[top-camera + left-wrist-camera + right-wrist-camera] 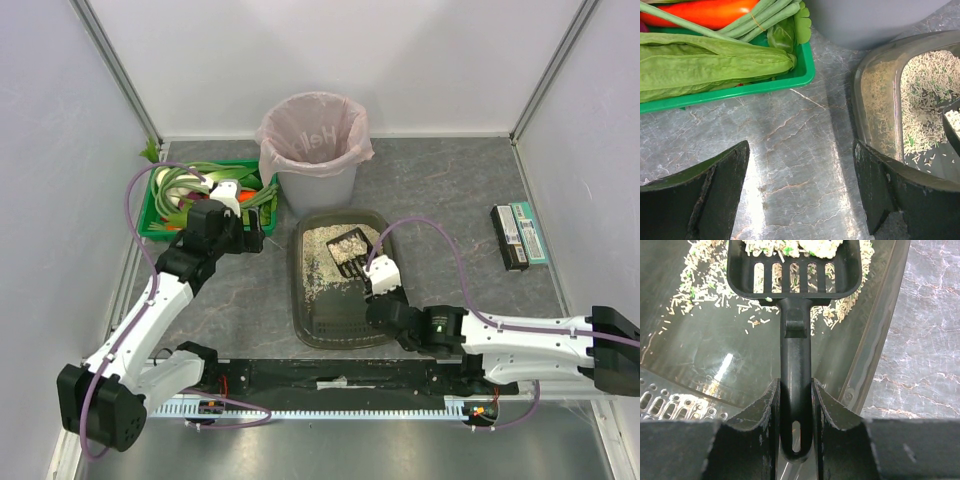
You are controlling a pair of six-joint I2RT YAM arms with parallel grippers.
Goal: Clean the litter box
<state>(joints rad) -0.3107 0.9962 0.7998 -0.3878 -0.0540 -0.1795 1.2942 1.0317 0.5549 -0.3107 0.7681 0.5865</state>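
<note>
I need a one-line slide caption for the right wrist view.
Right gripper shut on the black scoop, loaded with litter, in the litter box.

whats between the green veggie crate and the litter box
Only bare grey marbled table. The left wrist view shows that stretch running from the green crate to the litter box, with nothing lying on it.

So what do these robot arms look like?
The left arm and right arm have white shells with black joints, and a purple cable loops along each. A small green light glows on the right one. The fingers are dark, scuffed wedges.
</note>
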